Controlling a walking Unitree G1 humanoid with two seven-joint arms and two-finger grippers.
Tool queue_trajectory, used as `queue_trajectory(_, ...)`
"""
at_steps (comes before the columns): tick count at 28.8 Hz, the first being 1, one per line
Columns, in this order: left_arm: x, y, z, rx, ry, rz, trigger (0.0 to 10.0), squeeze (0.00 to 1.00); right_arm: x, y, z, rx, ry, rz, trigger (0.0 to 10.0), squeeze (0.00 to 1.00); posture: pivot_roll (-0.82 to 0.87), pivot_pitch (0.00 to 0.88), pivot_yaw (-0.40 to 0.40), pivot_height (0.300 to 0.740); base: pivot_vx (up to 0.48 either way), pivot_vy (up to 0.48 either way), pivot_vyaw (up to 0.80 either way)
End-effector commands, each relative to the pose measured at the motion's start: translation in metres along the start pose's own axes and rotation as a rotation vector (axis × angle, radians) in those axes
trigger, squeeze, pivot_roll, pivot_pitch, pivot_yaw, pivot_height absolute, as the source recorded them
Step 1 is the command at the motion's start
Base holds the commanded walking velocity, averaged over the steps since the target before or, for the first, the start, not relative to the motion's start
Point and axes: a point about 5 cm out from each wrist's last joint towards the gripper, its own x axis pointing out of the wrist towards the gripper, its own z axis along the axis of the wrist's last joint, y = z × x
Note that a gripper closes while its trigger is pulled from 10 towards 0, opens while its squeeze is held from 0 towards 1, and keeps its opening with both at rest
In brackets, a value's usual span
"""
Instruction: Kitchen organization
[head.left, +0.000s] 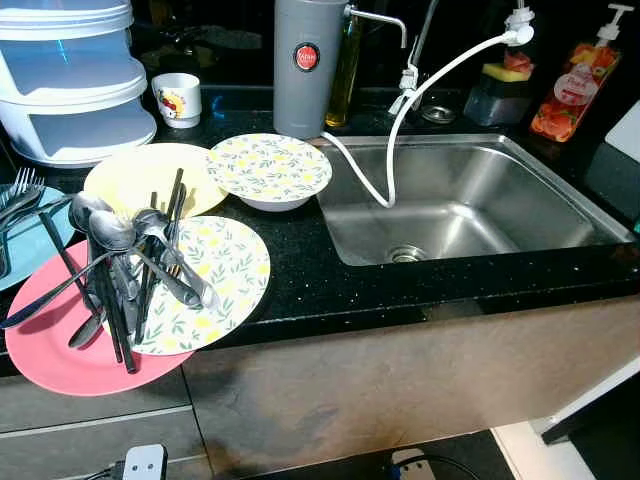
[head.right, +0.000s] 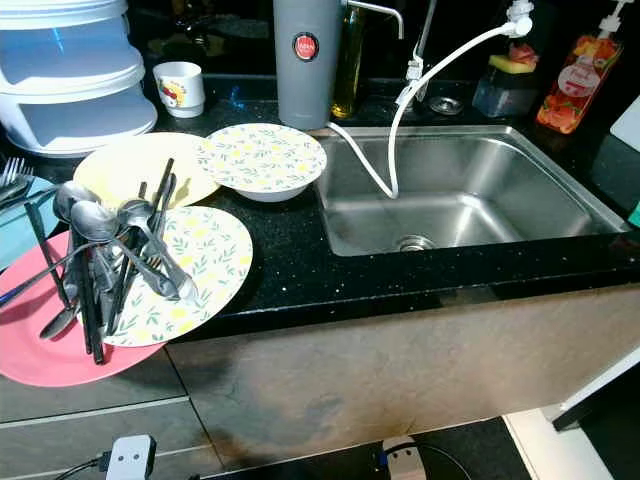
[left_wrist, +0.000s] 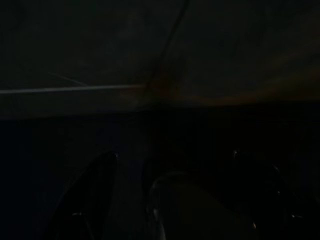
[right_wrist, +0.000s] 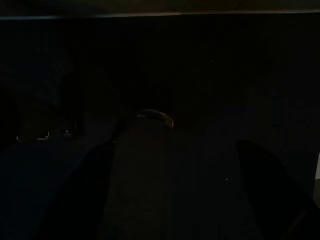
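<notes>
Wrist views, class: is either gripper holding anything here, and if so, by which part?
Nothing is held. The left gripper and right gripper each show two dark fingers spread apart with nothing between them, in deep shade.

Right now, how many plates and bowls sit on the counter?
5: pink plate, lemon-print plate overlapping it, yellow plate behind, patterned bowl by the sink, blue plate at far left. More may be hidden.

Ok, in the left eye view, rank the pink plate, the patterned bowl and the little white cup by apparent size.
1. pink plate, though partly covered and nearest the camera.
2. patterned bowl.
3. white cup, clearly smallest, also farthest back.
</notes>
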Motion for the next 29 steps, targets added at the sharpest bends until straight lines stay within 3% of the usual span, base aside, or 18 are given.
queue_trajectory(1,-0.003,-0.003,-0.009,0.005,0.041,-0.024,10.0,0.0,-0.001,-0.002,-0.006,0.025,0.011,-0.013,10.0,0.0,0.07,0.136,-0.041,0.74,0.0,0.0,0.0)
queue_trajectory(9,-0.002,-0.002,-0.011,0.038,0.081,-0.008,10.0,0.0,-0.002,-0.005,-0.01,0.017,0.022,-0.023,10.0,0.0,0.07,0.134,-0.022,0.74,0.0,0.0,0.0)
queue_trajectory(11,0.0,-0.002,-0.006,0.118,0.053,0.029,10.0,0.0,-0.002,-0.006,-0.008,0.027,0.012,-0.024,10.0,0.0,0.07,0.125,-0.034,0.74,0.0,0.0,0.0)
queue_trajectory(13,0.0,-0.002,-0.004,0.145,0.041,0.044,10.0,0.0,-0.002,-0.006,-0.008,0.027,0.011,-0.023,10.0,0.0,0.07,0.125,-0.034,0.74,0.0,0.0,0.0)
queue_trajectory(14,0.001,-0.002,0.0,0.069,0.008,0.034,10.0,0.0,-0.003,-0.006,-0.012,0.009,0.025,-0.02,10.0,0.0,0.07,0.122,-0.036,0.74,0.0,0.0,0.0)
queue_trajectory(17,0.002,-0.001,0.002,0.025,-0.008,0.026,10.0,0.0,-0.003,-0.005,-0.013,0.005,0.03,-0.02,10.0,0.0,0.07,0.129,-0.034,0.74,0.0,0.0,0.0)
queue_trajectory(29,-0.002,0.002,-0.002,0.031,0.0,0.036,10.0,0.0,-0.002,-0.002,-0.01,0.001,0.024,-0.008,10.0,0.0,0.08,0.146,-0.05,0.74,0.0,0.0,0.0)
